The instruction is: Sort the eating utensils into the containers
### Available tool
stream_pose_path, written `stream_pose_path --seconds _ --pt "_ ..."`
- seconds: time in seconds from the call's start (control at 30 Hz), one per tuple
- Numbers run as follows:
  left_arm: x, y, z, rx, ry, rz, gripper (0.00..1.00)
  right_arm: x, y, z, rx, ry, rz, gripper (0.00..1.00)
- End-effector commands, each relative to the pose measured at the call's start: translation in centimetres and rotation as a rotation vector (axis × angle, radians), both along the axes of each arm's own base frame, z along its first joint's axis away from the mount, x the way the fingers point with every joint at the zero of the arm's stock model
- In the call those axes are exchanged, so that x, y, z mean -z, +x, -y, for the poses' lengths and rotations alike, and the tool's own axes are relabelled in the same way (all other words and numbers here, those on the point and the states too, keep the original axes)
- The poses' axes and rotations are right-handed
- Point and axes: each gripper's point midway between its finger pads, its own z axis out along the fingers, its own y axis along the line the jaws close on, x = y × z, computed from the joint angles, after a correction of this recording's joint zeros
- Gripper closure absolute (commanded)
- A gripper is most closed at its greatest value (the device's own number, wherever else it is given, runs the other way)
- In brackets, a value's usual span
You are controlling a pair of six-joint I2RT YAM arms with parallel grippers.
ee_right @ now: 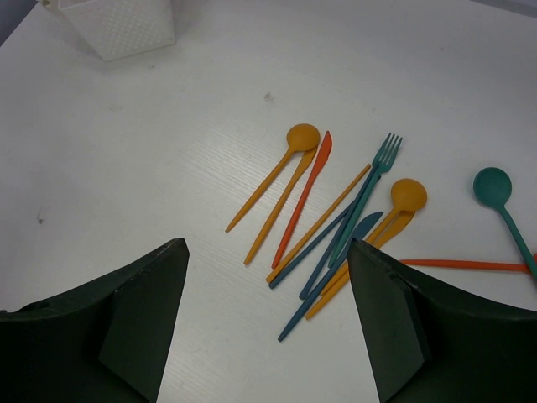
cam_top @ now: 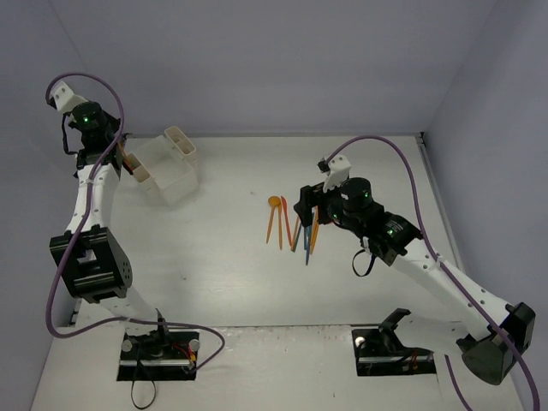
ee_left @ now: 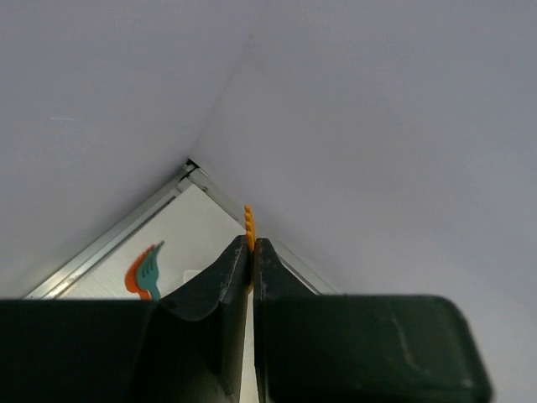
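White table (cam_top: 223, 257): loose utensils (cam_top: 279, 223) lie near centre, under the wide-open right gripper (ee_right: 267, 252); at ten o'clock, beside the containers (cam_top: 167, 163), the left gripper (ee_left: 252, 248) pinches an orange fork (ee_left: 248, 220) (tines poking out).

Of the thin orange plastic fork (ee_left: 248, 220), the tine tips and a longer length towards the containers are seen; the rest is hidden between the pressed-together fingers (ee_left: 221, 284) of the left tool (ee_left: 251, 245). At 7 o'clock there, orange and teal plastic fork heads (ee_left: 150, 272) are cut off by the tool's body. In the right wrist view, the white textured plastic bin (ee_right: 117, 27) is cropped at 11 o'clock, the teal plastic spoon (ee_right: 492, 186) and a red-orange plastic handle (ee_right: 457, 264) at 3 o'clock.
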Motion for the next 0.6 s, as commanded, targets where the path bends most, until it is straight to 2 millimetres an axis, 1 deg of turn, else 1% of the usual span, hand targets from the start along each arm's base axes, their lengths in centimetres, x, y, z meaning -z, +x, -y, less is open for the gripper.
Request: stream_pose_path --seconds 0.0,0.1,0.23,0.3,0.37,0.47,0.57 --pt "-4.3 0.5 -2.2 -0.031 0.003 0.162 1.0 -0.4 0.8 0.0 0.004 0.01 0.028 0.26" --pt "-2.2 1.1 -2.4 -0.025 -0.031 0.137 1.0 -0.2 0.9 0.0 0.009 0.007 0.021 0.26" --pt "0.7 1.7 -2.1 -0.012 -0.072 0.108 1.0 0.0 1.0 0.1 0.013 0.006 0.015 0.26" --pt "1.3 1.9 -1.9 -0.003 -0.086 0.115 1.0 0.0 0.9 0.1 0.013 0.007 0.012 0.26" --pt "1.6 2.1 -1.6 0.016 -0.097 0.133 1.0 0.0 0.9 0.1 0.014 0.008 0.011 0.26" --pt "-0.1 1.7 -1.5 0.024 -0.068 0.159 1.0 0.0 0.7 0.3 0.016 0.01 0.009 0.26" --pt "-3.6 0.6 -1.8 0.012 0.027 0.187 1.0 0.0 0.6 0.3 0.015 0.013 0.007 0.26"
